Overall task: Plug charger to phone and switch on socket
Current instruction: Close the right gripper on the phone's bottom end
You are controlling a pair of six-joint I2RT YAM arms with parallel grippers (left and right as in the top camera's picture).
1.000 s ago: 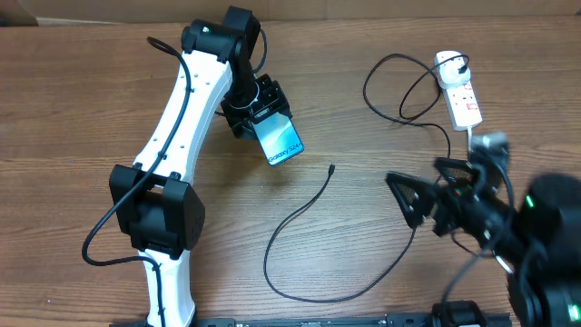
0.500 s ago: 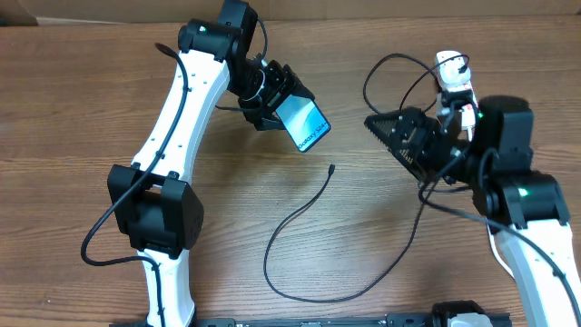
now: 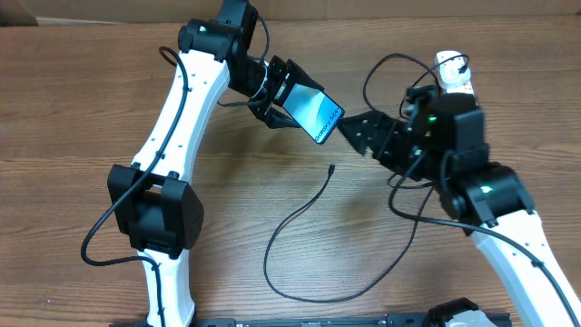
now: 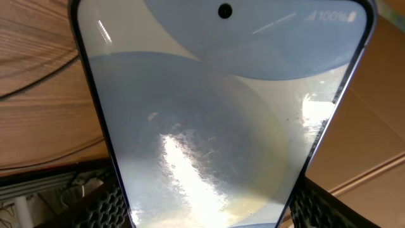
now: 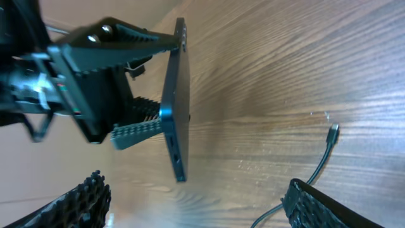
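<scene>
The slim rectangular phone (image 3: 320, 114), black-edged with a pale blue-cyan screen, is clamped in the jaws of the left gripper (image 3: 289, 94) and held tilted above the brown wooden table (image 3: 91, 109), its free end jutting past the fingertips toward the right gripper (image 3: 352, 134). Those jaws stand wide apart, empty, with the phone's thin edge just ahead of them. The charger (image 3: 300, 214), a long thin black cable, lies loose on the wood, its small plug tip lower than the right jaws and apart from them. The socket (image 3: 451, 73), a white elongated plastic power strip, lies behind the right arm, mostly hidden. The step in hand looks like presenting the phone; next the empty jaws likely must close around the phone's free end and take hold of it
</scene>
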